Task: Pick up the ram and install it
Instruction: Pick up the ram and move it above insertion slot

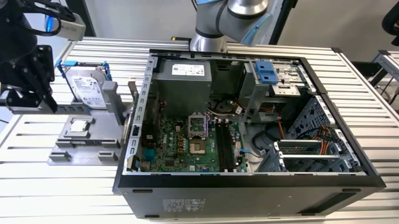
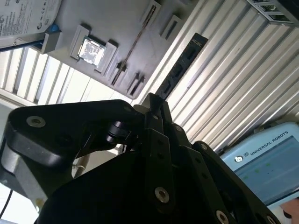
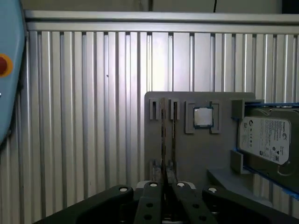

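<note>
The ram (image 2: pixel 180 67) is a slim dark stick that juts out from between my fingertips in the second wrist view. In the first wrist view the ram (image 3: pixel 162 140) appears edge-on as a thin dark line. My gripper (image 2: pixel 154 109) (image 3: pixel 164 184) is shut near the middle of it, above the ribbed metal table and over the grey parts holder (image 3: pixel 187 158). In the exterior view my gripper (image 1: pixel 37 93) hangs at that view's left, beside the holder (image 1: pixel 81 144). The motherboard's long black slots (image 1: pixel 223 144) lie inside the open computer case (image 1: pixel 249 179).
The holder carries a silver hard drive (image 1: pixel 87 91) (image 3: pixel 266 140) in a blue frame and a small square processor chip (image 1: pixel 80 125) (image 3: pixel 202 116). A light-blue pendant (image 2: pixel 266 158) is held above the table in a person's hand. The arm's base (image 1: pixel 209 42) stands behind the case.
</note>
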You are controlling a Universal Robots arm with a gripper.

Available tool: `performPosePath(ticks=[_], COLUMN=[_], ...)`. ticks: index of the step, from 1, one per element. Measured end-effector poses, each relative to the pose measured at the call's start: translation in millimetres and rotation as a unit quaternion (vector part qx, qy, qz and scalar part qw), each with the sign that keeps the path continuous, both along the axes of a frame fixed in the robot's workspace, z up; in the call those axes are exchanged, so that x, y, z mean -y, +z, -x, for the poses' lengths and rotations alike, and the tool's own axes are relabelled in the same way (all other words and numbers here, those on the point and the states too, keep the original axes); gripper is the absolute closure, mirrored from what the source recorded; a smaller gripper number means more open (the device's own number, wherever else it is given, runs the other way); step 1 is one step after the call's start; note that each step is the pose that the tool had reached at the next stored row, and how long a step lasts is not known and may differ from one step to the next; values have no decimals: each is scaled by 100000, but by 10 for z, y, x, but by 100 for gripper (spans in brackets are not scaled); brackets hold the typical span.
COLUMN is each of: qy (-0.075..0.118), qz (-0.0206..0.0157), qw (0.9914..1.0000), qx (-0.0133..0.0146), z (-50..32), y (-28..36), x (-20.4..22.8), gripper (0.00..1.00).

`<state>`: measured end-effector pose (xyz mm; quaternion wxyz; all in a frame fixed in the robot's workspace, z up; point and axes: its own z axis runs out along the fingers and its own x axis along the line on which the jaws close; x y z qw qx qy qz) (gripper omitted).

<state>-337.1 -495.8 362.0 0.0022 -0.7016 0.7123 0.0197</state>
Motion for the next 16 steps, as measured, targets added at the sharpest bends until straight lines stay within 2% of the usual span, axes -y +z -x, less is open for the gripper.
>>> performPosePath(ticks=[8,16], qy=[6,-3], qz=[2,8], qw=[100000,100000], qx=[-4,-6], z=[0,-4], y=[142,156], x=[0,-1], gripper=[100,100])
